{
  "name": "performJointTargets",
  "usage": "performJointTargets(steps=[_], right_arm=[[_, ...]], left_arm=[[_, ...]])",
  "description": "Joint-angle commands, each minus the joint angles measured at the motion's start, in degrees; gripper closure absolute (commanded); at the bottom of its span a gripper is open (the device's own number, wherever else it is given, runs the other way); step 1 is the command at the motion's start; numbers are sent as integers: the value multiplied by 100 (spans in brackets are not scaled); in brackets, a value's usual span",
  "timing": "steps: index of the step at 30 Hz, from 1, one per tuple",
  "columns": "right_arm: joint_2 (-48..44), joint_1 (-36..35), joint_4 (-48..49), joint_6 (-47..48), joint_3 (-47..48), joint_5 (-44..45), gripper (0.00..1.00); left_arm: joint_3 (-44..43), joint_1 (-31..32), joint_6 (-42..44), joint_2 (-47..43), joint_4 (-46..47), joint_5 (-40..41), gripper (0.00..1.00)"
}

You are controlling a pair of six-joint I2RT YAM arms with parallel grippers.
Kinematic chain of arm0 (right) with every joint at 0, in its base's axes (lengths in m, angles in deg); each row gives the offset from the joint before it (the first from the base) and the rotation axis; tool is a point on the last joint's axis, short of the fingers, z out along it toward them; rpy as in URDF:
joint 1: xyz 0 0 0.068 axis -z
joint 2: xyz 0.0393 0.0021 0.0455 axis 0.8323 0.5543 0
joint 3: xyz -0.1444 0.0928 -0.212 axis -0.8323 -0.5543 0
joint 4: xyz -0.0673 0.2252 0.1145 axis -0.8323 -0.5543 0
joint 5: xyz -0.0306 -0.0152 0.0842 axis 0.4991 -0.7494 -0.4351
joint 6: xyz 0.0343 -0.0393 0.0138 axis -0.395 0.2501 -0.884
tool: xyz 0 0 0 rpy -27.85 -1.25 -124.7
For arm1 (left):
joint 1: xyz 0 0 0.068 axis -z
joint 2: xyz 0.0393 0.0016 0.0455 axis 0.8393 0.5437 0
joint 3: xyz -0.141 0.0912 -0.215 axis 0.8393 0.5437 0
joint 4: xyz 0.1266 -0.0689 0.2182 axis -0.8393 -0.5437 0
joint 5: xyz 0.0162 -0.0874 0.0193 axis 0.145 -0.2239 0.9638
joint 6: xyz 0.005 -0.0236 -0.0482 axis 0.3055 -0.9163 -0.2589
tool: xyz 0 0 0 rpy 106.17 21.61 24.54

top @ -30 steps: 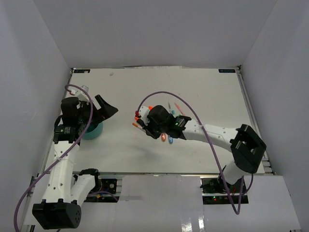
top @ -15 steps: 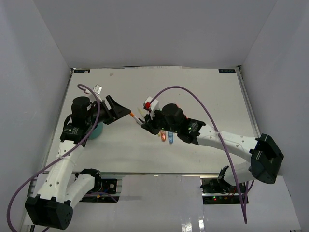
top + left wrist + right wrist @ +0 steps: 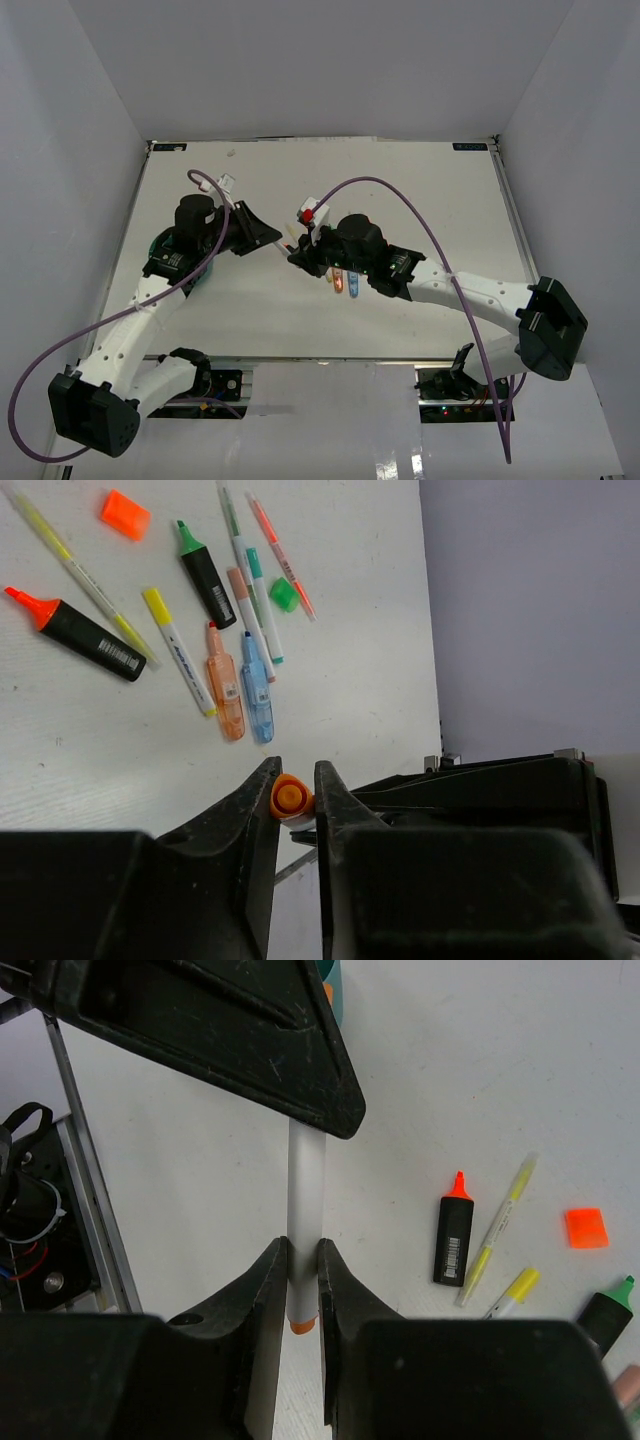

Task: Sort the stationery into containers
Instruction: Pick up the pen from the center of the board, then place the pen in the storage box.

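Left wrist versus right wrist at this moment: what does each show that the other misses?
Left wrist only: green square, blue highlighter, peach highlighter, teal pen. Right wrist only: the held pen's white barrel, a left finger over it, a sliver of the tub. Both: that pen, orange marker, orange square, yellow pens.

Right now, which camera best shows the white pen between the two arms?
The right wrist view: the white pen shows its barrel and orange end, pinched by the right fingers. The left wrist view shows only an orange tip between the left fingers. The top view barely shows it.
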Motion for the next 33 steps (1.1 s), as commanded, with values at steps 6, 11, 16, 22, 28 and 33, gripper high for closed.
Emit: performJointTargets(steps=[6,11,16,22,28,33], right_arm=[[-163,-10,393,-54,-132,-19,91],[-216,7,262,-45,-88,-28,48],[-435,-1,-11,7,-158,95,10],[-831,25,-178,200,-439,376,10],[-1199,78,-205,333,-816,508,10],[-1376,148,-205,359,-1010,508,10]], left_arm=[[-289,130,57,22,183,274,92],[-447,138,363,-39,-62,660,94],[-1176,121,961,13,-1037,2792,97],[-1801,-168,1849,224,-1487,5317,98],[-1626,-1785,2368,365,-873,5170,98],[-1362,-2366,2501,672,-276,5398,99]])
